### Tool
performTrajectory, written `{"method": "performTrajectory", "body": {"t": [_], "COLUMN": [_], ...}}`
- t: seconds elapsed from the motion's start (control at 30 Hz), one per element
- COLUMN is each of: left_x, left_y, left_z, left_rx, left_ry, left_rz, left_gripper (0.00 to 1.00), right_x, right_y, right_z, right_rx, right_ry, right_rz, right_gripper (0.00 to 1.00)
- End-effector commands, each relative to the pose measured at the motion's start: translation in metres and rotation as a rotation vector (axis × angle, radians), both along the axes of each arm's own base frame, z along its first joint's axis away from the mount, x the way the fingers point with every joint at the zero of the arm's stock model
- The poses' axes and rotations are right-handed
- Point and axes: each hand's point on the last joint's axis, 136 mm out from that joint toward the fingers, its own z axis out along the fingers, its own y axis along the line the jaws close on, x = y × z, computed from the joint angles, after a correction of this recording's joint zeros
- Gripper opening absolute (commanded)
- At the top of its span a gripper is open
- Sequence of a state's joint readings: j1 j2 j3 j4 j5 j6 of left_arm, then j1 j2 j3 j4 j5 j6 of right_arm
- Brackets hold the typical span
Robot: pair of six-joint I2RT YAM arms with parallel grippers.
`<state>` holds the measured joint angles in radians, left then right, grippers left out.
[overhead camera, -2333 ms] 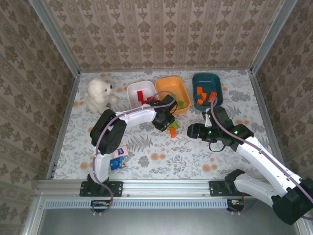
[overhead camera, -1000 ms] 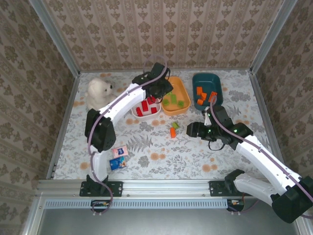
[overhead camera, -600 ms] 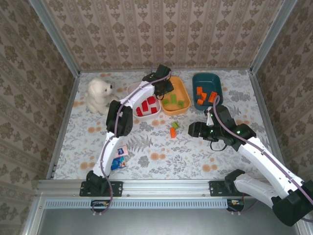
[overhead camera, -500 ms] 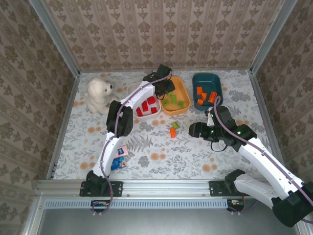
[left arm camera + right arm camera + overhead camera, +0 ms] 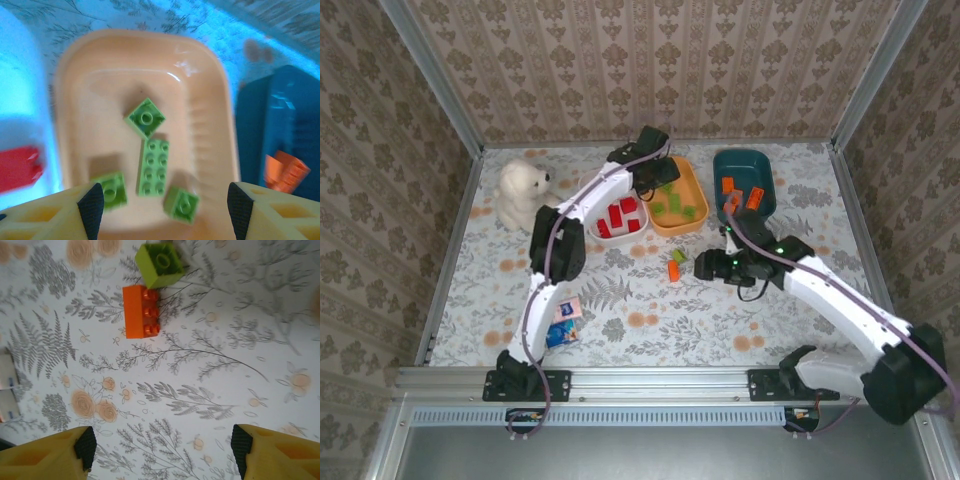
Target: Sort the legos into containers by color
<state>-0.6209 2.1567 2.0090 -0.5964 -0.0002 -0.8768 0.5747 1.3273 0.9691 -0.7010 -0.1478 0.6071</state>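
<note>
My left gripper (image 5: 656, 181) hangs open over the orange bin (image 5: 686, 178), nothing between its fingers. Under it in the left wrist view, the orange bin (image 5: 67, 115) holds several green bricks (image 5: 153, 166). The white bin (image 5: 632, 234) to its left holds red bricks (image 5: 620, 214), and the teal bin (image 5: 750, 165) to the right holds orange bricks (image 5: 740, 197). A loose orange brick (image 5: 674, 270) and a green brick (image 5: 679, 255) lie together on the table. My right gripper (image 5: 706, 265) is open just right of them; its view shows the orange brick (image 5: 141, 311) and green brick (image 5: 159, 264) ahead of the fingers.
A white plush bear (image 5: 520, 192) sits at the back left. Flat pink-and-blue printed squares (image 5: 563, 322) lie near the left arm's base. Metal-framed walls close in the patterned table on three sides.
My left gripper has opened above the orange bin after moving back from the table's middle. My right gripper has slid slightly left toward the two loose bricks.
</note>
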Motion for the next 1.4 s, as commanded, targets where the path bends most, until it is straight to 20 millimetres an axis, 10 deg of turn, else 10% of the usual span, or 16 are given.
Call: {"method": "performTrajectory", "body": {"t": [0.0, 0.33, 0.6, 0.8, 0.97, 1.13, 1.37], "left_x": [-0.032, -0.175, -0.236, -0.252, -0.249, -0.233, -0.212], "left_y": [0.028, 0.113, 0.147, 0.155, 0.142, 0.118, 0.103], "left_z": [0.067, 0.031, 0.014, 0.008, 0.018, 0.037, 0.068], "left_rx": [-0.060, -0.065, -0.064, -0.063, -0.088, -0.112, -0.144], "left_ry": [-0.124, -0.039, -0.023, -0.021, -0.054, -0.099, -0.171], "left_rz": [-0.004, 0.020, 0.045, 0.037, 0.001, -0.040, -0.027], "left_gripper": [0.70, 0.71, 0.71, 0.70, 0.71, 0.72, 0.73], "right_x": [0.019, 0.047, 0.062, 0.057, 0.049, 0.091, 0.193], "right_y": [0.019, 0.051, 0.064, 0.072, 0.085, 0.037, -0.078], "right_z": [-0.011, -0.068, -0.087, -0.071, -0.007, 0.065, 0.076], "right_rx": [-0.077, -0.186, -0.201, -0.174, -0.028, 0.024, -0.043], "right_ry": [-0.019, 0.104, 0.118, 0.114, 0.064, -0.073, -0.182], "right_rz": [0.048, 0.050, 0.069, 0.108, 0.112, -0.003, -0.252], "right_gripper": [0.79, 0.68, 0.37, 0.18, 0.17, 0.17, 0.16]}}
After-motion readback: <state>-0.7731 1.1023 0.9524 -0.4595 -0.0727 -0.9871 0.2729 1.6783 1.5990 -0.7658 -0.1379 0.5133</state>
